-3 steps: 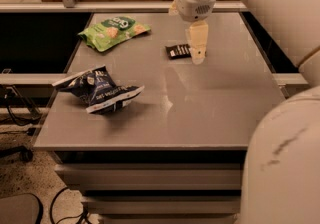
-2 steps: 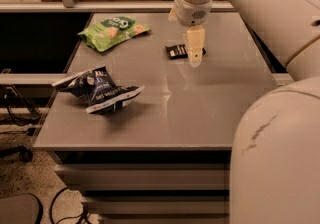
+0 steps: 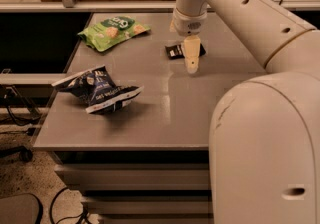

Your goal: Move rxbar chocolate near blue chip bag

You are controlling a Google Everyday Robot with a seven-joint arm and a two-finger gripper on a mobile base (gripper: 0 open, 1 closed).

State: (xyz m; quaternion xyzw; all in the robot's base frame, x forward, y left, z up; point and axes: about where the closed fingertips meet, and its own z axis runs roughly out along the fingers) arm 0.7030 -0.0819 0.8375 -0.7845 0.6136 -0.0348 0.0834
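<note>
Hovering over the rxbar chocolate in the upper middle, the gripper is spread wide open. This looks like the grabbing step. Next, the bar must go down-left to the blue chip bag.

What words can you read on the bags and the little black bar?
Nothing is clear enough to quote.
Green snack bag: white letters, too blurred to read.
Blue chip bag: white lettering, too blurred to read.
Rxbar chocolate: white lines, too small to read.
Claw: no writing shows on it; it hangs at the bar's right end.
</note>
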